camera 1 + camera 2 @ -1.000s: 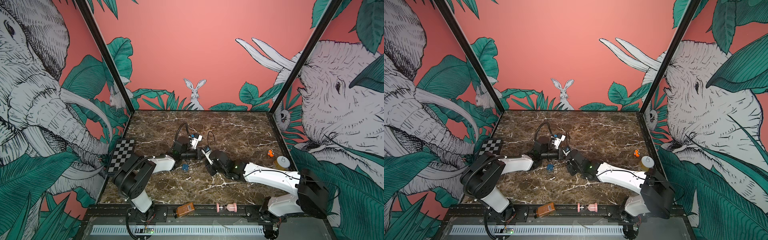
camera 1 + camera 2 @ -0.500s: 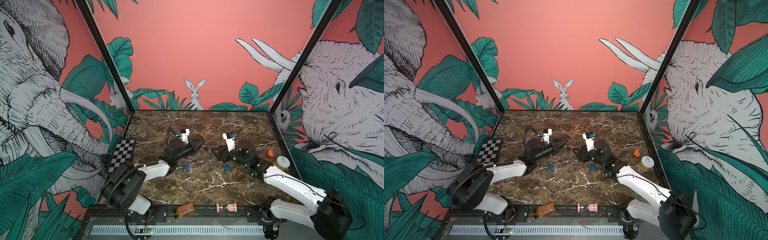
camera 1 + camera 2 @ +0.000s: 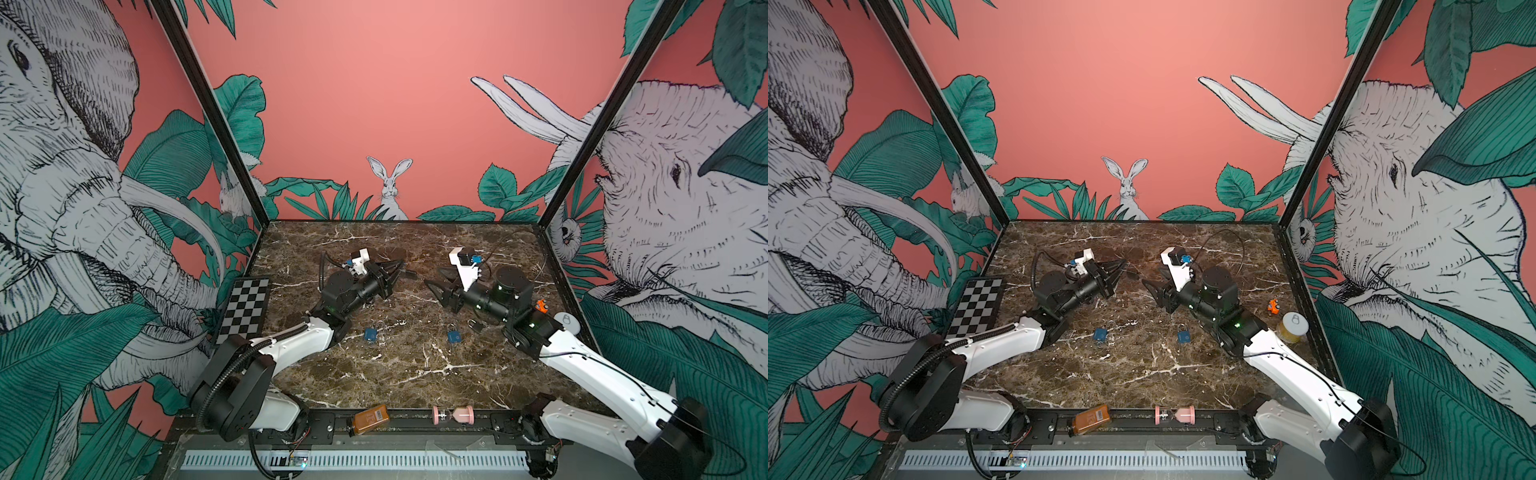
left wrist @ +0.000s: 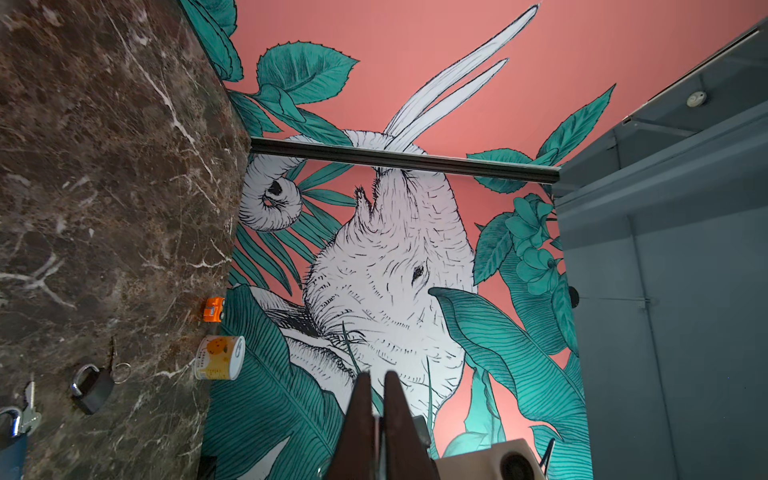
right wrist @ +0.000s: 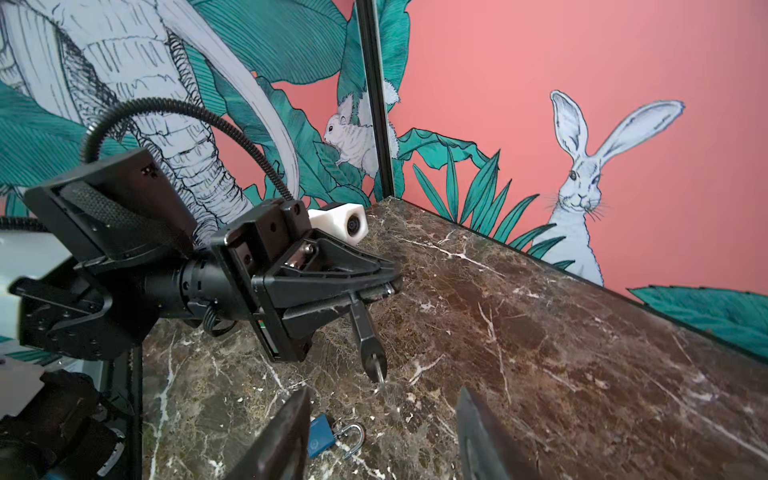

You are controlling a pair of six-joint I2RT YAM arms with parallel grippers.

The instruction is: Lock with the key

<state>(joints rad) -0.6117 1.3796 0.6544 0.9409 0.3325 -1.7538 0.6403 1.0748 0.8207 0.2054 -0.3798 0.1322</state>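
pinched only at its very end, the key [image 5: 365, 328] may swivel or slip free if it is nudged, in my judgement. it juts from the tips of the left pincer [image 5: 388, 282], which is clenched on it. its long axis runs crosswise to the fingers, blade aimed down at the desk [image 5: 540, 332] and toward the right pincer [image 3: 435, 277], which is released and empty. a blue padlock [image 5: 321, 430] lies beneath that pincer.

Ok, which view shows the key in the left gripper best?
The right wrist view: the key sticks out of the shut left gripper, black handle and short metal tip both clear. In both top views it is only a small dark stub. The left wrist view shows just the closed fingers; the key cannot be made out.
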